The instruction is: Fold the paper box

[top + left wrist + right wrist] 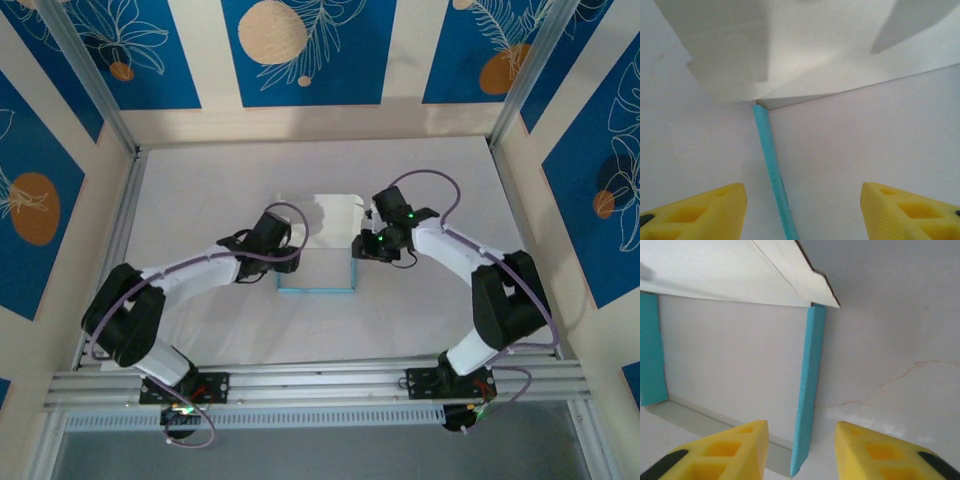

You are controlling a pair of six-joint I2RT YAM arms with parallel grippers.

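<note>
Holds the left end effector (803, 200) wide open, yellow fingers (700, 212) well apart and gripping nothing, with the thin blue top edge of the left side wall (771, 170) running up between them, untouched. Shows the right end effector (801, 440) parted less far and equally empty, fingers (880, 455) above the upright right side wall (810, 370), a gap visible on both flanks. Reads as a stance in motion: jaws travelling above the walls rather than set across them. Places the paper box (318, 262) between the two end effectors, in the middle of the worktop (200, 180), white floor down and open, light-blue near wall (315, 290) and both side walls standing. Leaves the white far flap (335, 212) lifted at the back, slanting over the tray's far corners in the wrist views; exact tilt hard to tell. Suggests a fold well along, with that flap the likely remaining piece. Calls for a light closing touch next, since a hard squeeze could buckle a wall or skid the box across the pale, smooth surface.
</note>
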